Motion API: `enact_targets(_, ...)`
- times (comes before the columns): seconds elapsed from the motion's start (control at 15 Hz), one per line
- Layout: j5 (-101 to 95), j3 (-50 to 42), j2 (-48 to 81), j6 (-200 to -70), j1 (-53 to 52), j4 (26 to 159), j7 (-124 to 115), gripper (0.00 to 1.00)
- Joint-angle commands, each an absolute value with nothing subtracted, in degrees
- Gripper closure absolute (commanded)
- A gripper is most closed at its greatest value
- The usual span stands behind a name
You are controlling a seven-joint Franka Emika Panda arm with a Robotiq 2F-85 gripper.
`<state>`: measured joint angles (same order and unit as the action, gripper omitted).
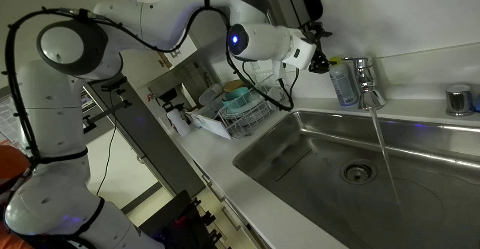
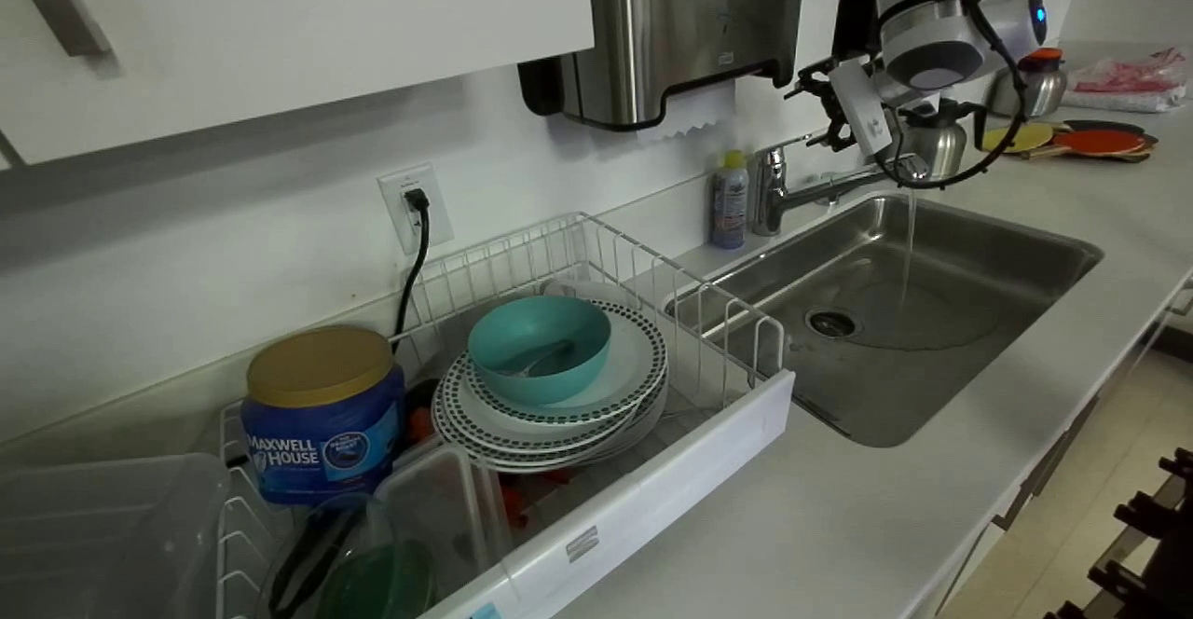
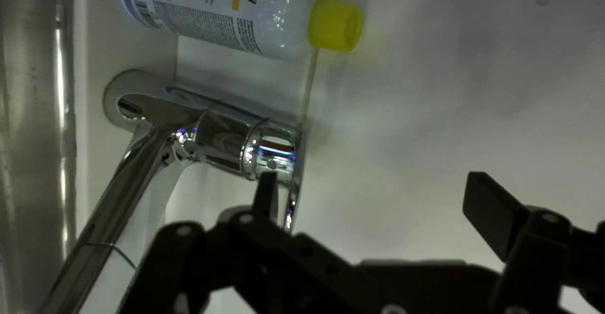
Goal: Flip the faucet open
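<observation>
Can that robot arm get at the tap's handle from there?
Likely yes: the open tool hovers close to the faucet lever, and nothing seems to block its way; the yellow-capped bottle stands to one side.

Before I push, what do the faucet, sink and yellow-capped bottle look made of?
Faucet: likely chromed metal, polished, by its crisp mirror reflections.
Sink: probably stainless steel, satin, by its soft grey sheen.
Bottle: glossy, with bright glints; plastic or painted metal, can't tell. Its smooth, plain yellow cap looks plastic.
</observation>
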<state>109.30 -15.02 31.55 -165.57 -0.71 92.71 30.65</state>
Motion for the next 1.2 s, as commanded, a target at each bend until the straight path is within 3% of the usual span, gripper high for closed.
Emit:
enact_targets(0.0,109.3,-15.2,30.6,-165.3,-0.6,93.4,31.2,0.00)
enact_targets(1.13,90.7,-16.7,14.5,-155.1,2.3,110.1,27.1,0.00)
